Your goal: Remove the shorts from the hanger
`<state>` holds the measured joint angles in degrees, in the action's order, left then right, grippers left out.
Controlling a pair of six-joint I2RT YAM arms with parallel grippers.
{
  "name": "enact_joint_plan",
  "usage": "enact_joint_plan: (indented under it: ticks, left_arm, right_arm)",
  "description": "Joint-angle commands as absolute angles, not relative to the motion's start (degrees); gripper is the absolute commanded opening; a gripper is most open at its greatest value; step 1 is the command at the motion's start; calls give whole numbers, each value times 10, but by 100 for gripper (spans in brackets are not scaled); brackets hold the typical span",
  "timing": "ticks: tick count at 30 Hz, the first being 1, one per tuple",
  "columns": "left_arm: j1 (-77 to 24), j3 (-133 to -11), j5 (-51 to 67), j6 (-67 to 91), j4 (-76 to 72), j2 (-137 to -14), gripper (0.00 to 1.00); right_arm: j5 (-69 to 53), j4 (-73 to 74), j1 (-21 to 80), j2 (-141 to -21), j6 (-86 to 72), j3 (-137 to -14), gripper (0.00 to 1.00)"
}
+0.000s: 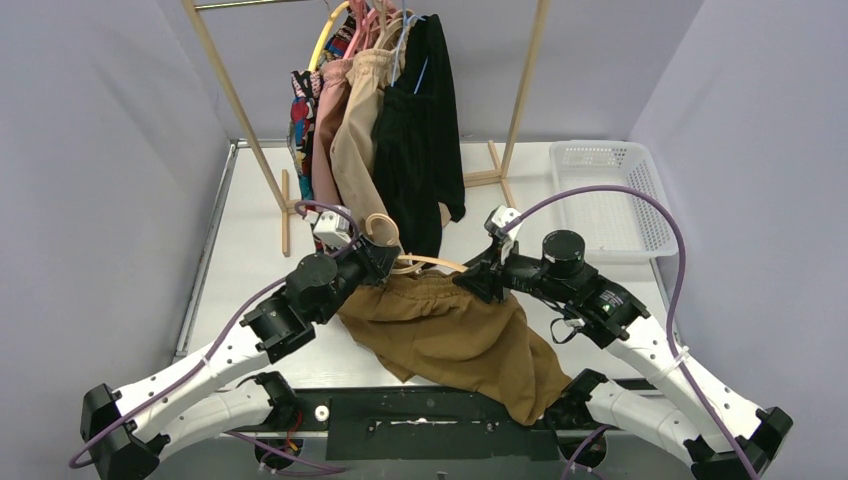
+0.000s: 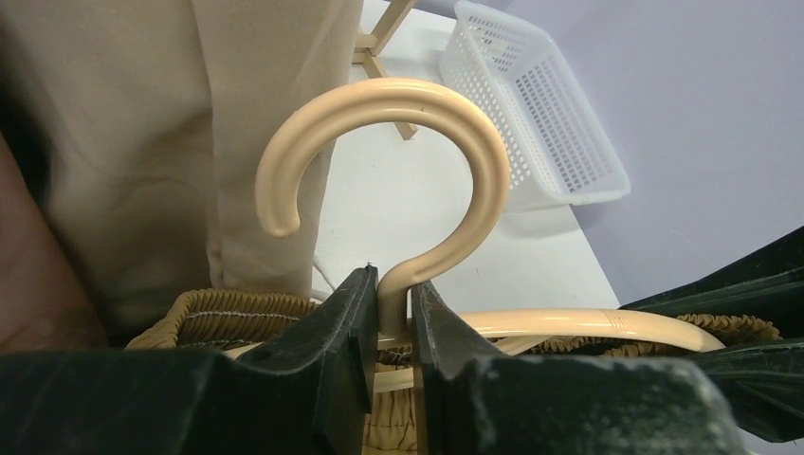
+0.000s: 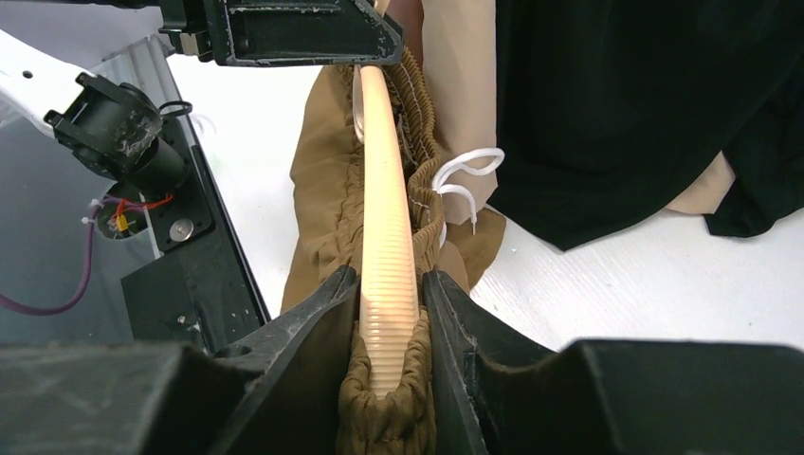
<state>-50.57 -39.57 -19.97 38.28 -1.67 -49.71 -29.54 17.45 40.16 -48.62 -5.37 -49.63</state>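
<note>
The mustard-brown shorts (image 1: pixel 450 335) hang on a cream plastic hanger (image 1: pixel 430 262) held low between my arms, their legs draped over the table's front edge. My left gripper (image 1: pixel 385 262) is shut on the hanger's neck just under its hook (image 2: pixel 474 142), as the left wrist view (image 2: pixel 391 303) shows. My right gripper (image 1: pixel 470 280) is shut on the gathered waistband (image 3: pixel 384 408), which wraps the ribbed end of the hanger's arm (image 3: pixel 384 218). The jaws of the right gripper (image 3: pixel 391 284) press the fabric from both sides.
Black shorts (image 1: pixel 420 130), beige shorts (image 1: pixel 360 130), pink shorts (image 1: pixel 328 130) and comic-print shorts (image 1: pixel 300 120) hang on a wooden rack (image 1: pixel 520 90) just behind the grippers. A white plastic basket (image 1: pixel 610 195) stands at the back right, also in the left wrist view (image 2: pixel 531 114).
</note>
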Motion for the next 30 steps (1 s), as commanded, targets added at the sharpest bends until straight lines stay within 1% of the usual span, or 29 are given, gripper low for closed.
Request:
enact_joint_plan:
  ticks: [1, 2, 3, 7, 9, 10, 11, 13, 14, 17, 23, 30]
  left_arm:
    - [-507, -409, -238, 379, -22, -486, 9]
    - [-506, -406, -244, 378, -21, -480, 2]
    - [-507, -404, -248, 376, -19, -475, 0]
    - [-507, -406, -263, 365, 0, -462, 0]
    - [-506, -413, -273, 359, 14, -460, 0]
    - [-507, -415, -280, 357, 19, -458, 0]
    - [-507, -416, -285, 354, 23, -456, 0]
    - [-506, -418, -302, 352, 32, -452, 0]
    - [-506, -418, -313, 352, 36, -449, 0]
    - [-507, -416, -335, 347, 48, -441, 0]
    - [-507, -414, -340, 343, 48, -436, 0]
    - [-507, -390, -334, 356, 11, -409, 0]
  right_arm:
    - [-292, 123, 402, -468, -59, -504, 3]
    - [-292, 126, 402, -467, -60, -504, 4]
    - [-293, 129, 402, -466, -59, -504, 4]
    - [-285, 139, 402, -460, -59, -503, 15]
    - [-276, 144, 402, -459, -58, -506, 17]
    - [-272, 146, 402, -458, -58, -506, 21]
    - [-267, 148, 402, -457, -59, -507, 29]
    - [-251, 157, 402, -457, -65, -512, 49]
    - [-240, 164, 402, -457, -67, -516, 56]
    - [-201, 195, 402, -457, -75, -533, 66]
    - [-180, 226, 402, -446, -78, -539, 68]
    - [-132, 220, 401, -475, -91, -541, 54]
